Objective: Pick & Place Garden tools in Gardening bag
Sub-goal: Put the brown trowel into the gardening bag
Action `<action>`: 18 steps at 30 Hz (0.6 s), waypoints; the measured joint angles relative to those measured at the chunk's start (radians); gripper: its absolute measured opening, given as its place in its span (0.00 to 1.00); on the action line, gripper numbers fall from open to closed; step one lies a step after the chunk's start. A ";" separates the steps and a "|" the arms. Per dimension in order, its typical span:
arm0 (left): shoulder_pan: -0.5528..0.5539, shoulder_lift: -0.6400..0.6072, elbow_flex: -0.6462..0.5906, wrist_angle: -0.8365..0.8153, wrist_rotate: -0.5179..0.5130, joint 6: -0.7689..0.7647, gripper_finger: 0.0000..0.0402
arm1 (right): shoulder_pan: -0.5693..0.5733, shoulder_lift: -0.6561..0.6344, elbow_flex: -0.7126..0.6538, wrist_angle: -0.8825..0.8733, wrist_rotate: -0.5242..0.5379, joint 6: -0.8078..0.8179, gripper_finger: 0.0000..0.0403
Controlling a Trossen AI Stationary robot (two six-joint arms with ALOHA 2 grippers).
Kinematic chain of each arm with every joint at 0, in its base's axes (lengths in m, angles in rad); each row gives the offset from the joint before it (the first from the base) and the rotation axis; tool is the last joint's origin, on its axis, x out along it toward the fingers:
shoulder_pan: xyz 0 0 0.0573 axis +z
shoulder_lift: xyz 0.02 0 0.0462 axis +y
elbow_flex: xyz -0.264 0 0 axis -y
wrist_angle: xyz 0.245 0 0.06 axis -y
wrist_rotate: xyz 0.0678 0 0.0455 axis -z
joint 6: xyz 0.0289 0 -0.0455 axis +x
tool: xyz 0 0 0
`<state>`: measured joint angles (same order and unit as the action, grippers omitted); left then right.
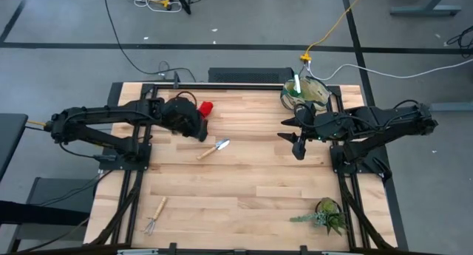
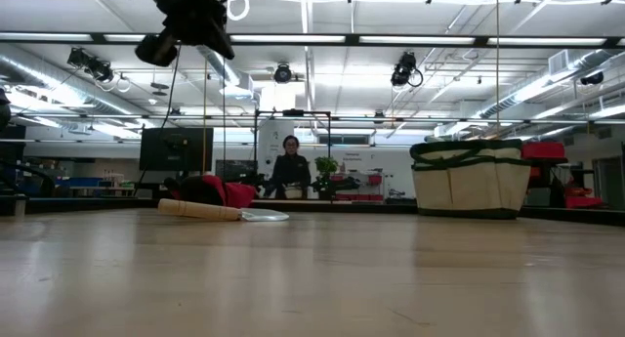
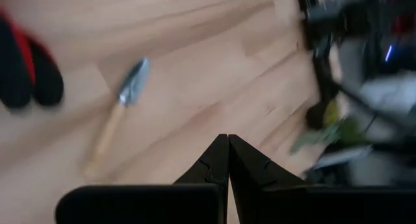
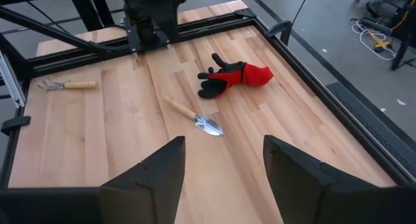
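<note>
Over worktop | left end effector clenched empty above gloves; right end effector released | risk: trowel skids if pinched at blade

trowel between gloves and rake

Wooden-handled silver trowel flat mid-table, near red-and-black gloves. Small rake flat by the left front corner. Beige, green-trimmed bag upright at the far right edge.
</note>
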<state>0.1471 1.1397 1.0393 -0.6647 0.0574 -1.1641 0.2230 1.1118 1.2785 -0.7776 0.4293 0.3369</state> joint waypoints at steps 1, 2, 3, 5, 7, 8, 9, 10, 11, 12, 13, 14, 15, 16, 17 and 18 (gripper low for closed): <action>0.000 0.000 0.000 0.000 0.000 -0.085 0.03 | 0.000 0.000 0.000 0.000 0.000 -0.007 0.52; 0.000 0.000 0.000 -0.001 0.000 -0.162 0.03 | 0.000 0.000 0.000 0.000 0.000 -0.013 0.52; 0.000 0.000 0.000 -0.002 0.000 -0.221 0.03 | 0.000 0.000 0.000 0.000 0.000 -0.013 0.52; 0.000 0.000 0.000 -0.006 0.000 -0.303 0.03 | 0.000 0.000 0.000 0.000 0.000 -0.014 0.52; 0.000 0.000 0.000 -0.006 -0.002 -0.349 0.03 | 0.000 0.000 0.000 0.000 0.000 -0.014 0.52; 0.000 0.000 0.000 -0.007 -0.003 -0.362 0.03 | 0.000 0.000 0.000 0.000 0.000 -0.014 0.52; 0.000 0.000 0.000 -0.011 -0.005 -0.380 0.03 | 0.000 0.000 0.000 0.000 0.000 -0.014 0.52; -0.003 0.000 0.000 -0.021 -0.010 -0.404 0.03 | 0.000 0.000 0.000 0.000 0.000 -0.014 0.52; -0.009 0.000 0.000 -0.035 -0.017 -0.430 0.03 | 0.000 0.000 0.000 0.000 0.000 -0.017 0.52; -0.015 0.000 0.000 -0.049 -0.027 -0.459 0.03 | 0.000 0.000 0.000 0.000 0.000 -0.022 0.52; -0.021 0.003 0.000 -0.063 -0.039 -0.493 0.03 | 0.000 0.000 0.000 0.000 0.000 -0.028 0.52; -0.030 0.008 0.000 -0.077 -0.048 -0.524 0.03 | 0.000 0.000 0.000 0.000 0.000 -0.033 0.52; -0.038 0.013 0.000 -0.091 -0.054 -0.550 0.03 | 0.000 0.000 0.000 0.000 0.000 -0.035 0.52; -0.045 0.014 0.000 -0.108 -0.057 -0.578 0.03 | 0.000 0.000 0.000 0.000 0.001 -0.036 0.52; -0.051 0.018 0.000 -0.120 -0.060 -0.605 0.03 | 0.000 0.000 0.000 0.000 0.009 -0.036 0.52; -0.059 0.028 0.001 -0.124 -0.065 -0.638 0.03 | 0.000 0.000 0.000 0.000 0.018 -0.036 0.52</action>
<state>0.0877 1.1674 1.0401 -0.7891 -0.0075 -1.8020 0.2226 1.1118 1.2785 -0.7772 0.4476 0.3009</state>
